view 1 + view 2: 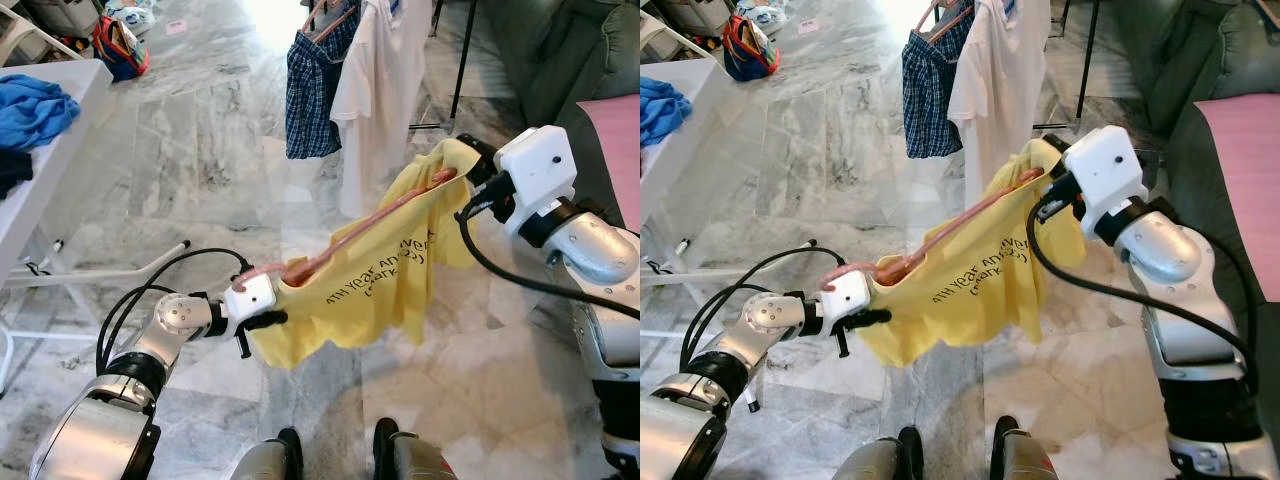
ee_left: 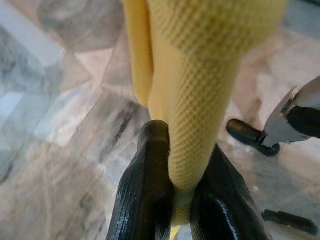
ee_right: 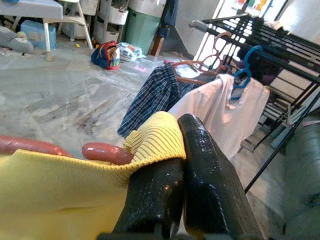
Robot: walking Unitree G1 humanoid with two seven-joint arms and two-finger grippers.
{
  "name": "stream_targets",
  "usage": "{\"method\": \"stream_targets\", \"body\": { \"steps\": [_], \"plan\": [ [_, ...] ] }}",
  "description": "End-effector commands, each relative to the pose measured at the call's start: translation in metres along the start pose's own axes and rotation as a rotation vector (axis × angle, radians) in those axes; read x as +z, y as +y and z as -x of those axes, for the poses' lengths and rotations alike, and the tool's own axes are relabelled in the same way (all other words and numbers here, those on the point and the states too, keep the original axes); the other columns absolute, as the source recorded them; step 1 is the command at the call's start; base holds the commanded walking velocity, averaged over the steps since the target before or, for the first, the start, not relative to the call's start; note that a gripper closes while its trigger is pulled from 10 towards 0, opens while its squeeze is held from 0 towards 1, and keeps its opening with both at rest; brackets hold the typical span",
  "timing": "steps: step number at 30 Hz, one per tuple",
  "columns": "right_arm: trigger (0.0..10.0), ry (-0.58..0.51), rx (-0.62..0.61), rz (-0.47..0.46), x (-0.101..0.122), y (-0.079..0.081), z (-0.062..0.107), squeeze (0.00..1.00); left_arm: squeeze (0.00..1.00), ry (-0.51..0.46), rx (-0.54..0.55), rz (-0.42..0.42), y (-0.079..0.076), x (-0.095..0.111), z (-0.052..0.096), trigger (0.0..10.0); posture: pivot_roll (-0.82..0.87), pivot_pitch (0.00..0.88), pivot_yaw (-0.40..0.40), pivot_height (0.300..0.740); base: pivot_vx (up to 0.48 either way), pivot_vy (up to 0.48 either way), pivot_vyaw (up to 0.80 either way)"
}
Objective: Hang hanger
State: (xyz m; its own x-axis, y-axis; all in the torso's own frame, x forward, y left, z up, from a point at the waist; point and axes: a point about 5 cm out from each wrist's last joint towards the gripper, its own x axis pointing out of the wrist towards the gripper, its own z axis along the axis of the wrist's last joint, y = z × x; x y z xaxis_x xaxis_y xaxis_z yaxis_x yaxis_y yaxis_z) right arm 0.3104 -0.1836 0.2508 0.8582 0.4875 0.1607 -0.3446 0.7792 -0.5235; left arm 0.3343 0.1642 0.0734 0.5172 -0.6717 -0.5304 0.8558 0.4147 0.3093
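Yellow shirt [image 1: 370, 280] on pink hanger [image 1: 370, 222], stretched in mid-air between left gripper [image 1: 262, 322] and right gripper [image 1: 470, 170] — both clamped on fabric. Not yet hung — drying rack [image 3: 260, 35] ahead, well apart.

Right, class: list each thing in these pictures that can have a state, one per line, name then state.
Yellow shirt: stretched between both grippers, off the floor.
Hanger: pink, inside the yellow shirt, tilted, not yet hung.
Left gripper: shut on the shirt's fabric.
Right gripper: shut on the shirt's edge beside the hanger's end.
White shirt: hanging on the rack.
Checked shirt: hanging on the rack.
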Motion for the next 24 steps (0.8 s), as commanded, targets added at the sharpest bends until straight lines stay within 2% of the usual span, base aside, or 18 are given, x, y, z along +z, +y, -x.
{"method": "stream_targets", "body": {
  "steps": [1,4,8,10,11,12,13,15,18,20,23,24],
  "plan": [
    [0.0,-0.065,0.06,-0.002,0.014,0.009,0.003,0.0,0.0,0.095,0.014,0.042,-0.002,-0.019,0.008,0.0,-0.1,0.26,0.111,0.74,0.0,0.0,0.0],
    [0.0,-0.018,0.069,0.016,0.004,0.013,0.008,0.0,0.0,0.139,0.054,0.075,-0.001,-0.026,0.01,0.0,-0.1,0.261,0.112,0.74,0.0,0.0,0.0],
    [0.0,0.054,0.029,0.035,-0.011,0.008,0.019,0.0,0.0,0.16,0.142,0.114,0.005,-0.03,0.013,0.0,-0.1,0.266,0.114,0.74,0.0,0.0,0.0],
    [0.0,0.135,-0.073,0.061,-0.026,-0.003,0.03,0.0,0.0,0.124,0.241,0.151,0.016,-0.026,0.017,0.0,-0.1,0.266,0.116,0.74,0.0,0.0,0.0],
    [0.0,0.147,-0.093,0.062,-0.028,-0.005,0.032,0.0,0.0,0.118,0.26,0.156,0.018,-0.025,0.018,0.0,-0.1,0.267,0.118,0.74,0.0,0.0,0.0],
    [0.0,0.174,-0.162,0.048,-0.034,-0.012,0.037,0.0,0.0,0.106,0.327,0.159,0.024,-0.023,0.021,0.0,-0.1,0.266,0.119,0.74,0.0,0.0,0.0],
    [0.0,0.174,-0.162,0.048,-0.034,-0.012,0.037,0.0,0.0,0.106,0.327,0.159,0.024,-0.023,0.021,0.0,-0.1,0.266,0.119,0.74,0.0,0.0,0.0],
    [0.0,0.221,-0.232,0.108,-0.04,-0.02,0.045,0.0,0.0,0.089,0.383,0.155,0.031,-0.019,0.024,0.0,-0.11,0.268,0.122,0.74,0.0,0.0,0.0],
    [0.0,0.284,-0.269,0.19,-0.048,-0.025,0.053,0.0,0.0,0.086,0.407,0.141,0.036,-0.016,0.026,0.0,-0.11,0.268,0.124,0.74,0.0,0.0,0.0],
    [0.0,0.296,-0.284,0.208,-0.049,-0.026,0.055,0.0,0.0,0.086,0.392,0.113,0.036,-0.014,0.025,0.0,-0.11,0.269,0.126,0.74,0.0,0.0,0.0],
    [0.0,0.306,-0.349,0.198,-0.05,-0.032,0.057,0.0,0.0,0.087,0.318,-0.038,0.036,-0.002,0.021,0.0,-0.12,0.27,0.13,0.74,0.0,0.0,0.0],
    [0.0,0.306,-0.349,0.198,-0.05,-0.032,0.057,0.0,0.0,0.087,0.318,-0.038,0.036,-0.002,0.021,0.0,-0.12,0.27,0.13,0.74,0.0,0.0,0.0]
  ]
}}
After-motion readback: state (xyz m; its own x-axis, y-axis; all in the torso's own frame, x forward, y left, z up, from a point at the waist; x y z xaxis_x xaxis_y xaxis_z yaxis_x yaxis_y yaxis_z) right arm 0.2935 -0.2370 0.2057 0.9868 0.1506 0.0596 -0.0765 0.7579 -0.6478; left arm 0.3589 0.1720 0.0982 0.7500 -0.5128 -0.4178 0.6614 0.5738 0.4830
